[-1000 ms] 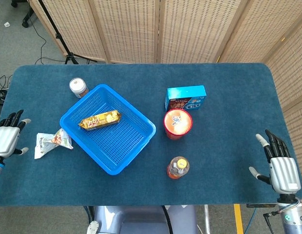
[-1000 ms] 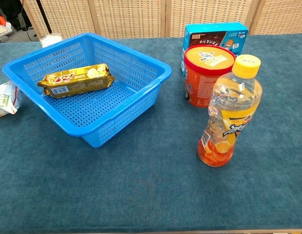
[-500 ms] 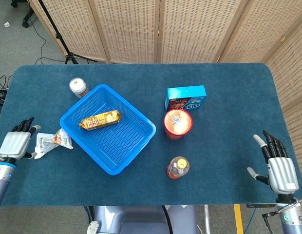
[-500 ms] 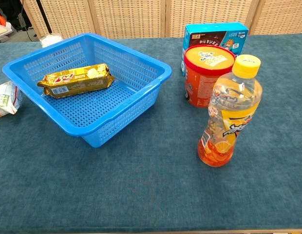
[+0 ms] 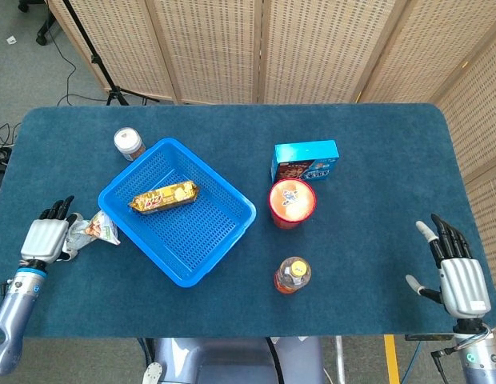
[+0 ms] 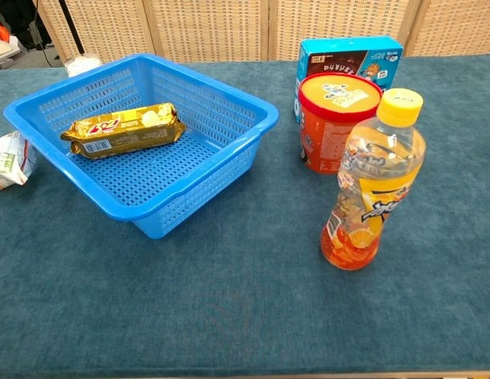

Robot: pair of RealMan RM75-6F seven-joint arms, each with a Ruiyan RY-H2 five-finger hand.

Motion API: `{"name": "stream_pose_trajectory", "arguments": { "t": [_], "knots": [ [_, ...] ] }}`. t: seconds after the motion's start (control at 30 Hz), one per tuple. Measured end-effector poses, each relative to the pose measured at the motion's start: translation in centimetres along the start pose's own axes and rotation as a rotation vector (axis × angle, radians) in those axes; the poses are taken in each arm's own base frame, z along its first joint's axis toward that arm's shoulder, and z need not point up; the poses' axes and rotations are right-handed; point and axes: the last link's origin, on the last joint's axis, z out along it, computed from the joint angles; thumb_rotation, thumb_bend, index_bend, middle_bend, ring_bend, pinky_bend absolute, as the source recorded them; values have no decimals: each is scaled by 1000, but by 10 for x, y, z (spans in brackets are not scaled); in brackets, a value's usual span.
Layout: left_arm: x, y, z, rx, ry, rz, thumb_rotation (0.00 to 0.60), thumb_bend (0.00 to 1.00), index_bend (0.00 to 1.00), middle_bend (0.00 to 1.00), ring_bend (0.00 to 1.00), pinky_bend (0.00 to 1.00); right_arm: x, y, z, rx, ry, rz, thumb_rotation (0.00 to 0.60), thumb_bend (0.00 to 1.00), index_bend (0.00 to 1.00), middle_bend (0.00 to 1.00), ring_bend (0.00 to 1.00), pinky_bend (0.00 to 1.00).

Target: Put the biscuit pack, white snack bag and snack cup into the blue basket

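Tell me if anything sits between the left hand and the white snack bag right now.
Nothing visible does. The left hand is right at the outer edge of the white snack bag, fingers reaching its near end. The blue basket lies just past the bag's other side, already holding the biscuit pack.

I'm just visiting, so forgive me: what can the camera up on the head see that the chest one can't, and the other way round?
Only the head view shows the two hands, the left hand at the white snack bag and the right hand spread near the table's right edge, plus a small white-lidded jar behind the basket. Only the chest view shows things side-on: the drink bottle's label and the basket's mesh wall. Both show the blue basket with the biscuit pack inside, the snack cup, the blue box and the snack bag.
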Motion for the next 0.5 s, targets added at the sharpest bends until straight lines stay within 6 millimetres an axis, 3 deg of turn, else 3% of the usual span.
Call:
{"name": "stream_pose_trajectory", "arguments": {
  "t": [0.2,0.33,0.5],
  "knots": [
    [-7,5,8,-5,48,1,600,238,490,140,201,263,-1,-1,0,3,-8,2,600,181,105,0,0,81],
    [-11,7,12,-4,73,6,600,314,631,270,300,346,-1,0,0,3,-9,4,600,182,105,0,0,81],
    [-12,7,15,18,122,1,600,382,733,376,376,395,0,0,0,0,-13,6,600,181,105,0,0,81]
  ]
}}
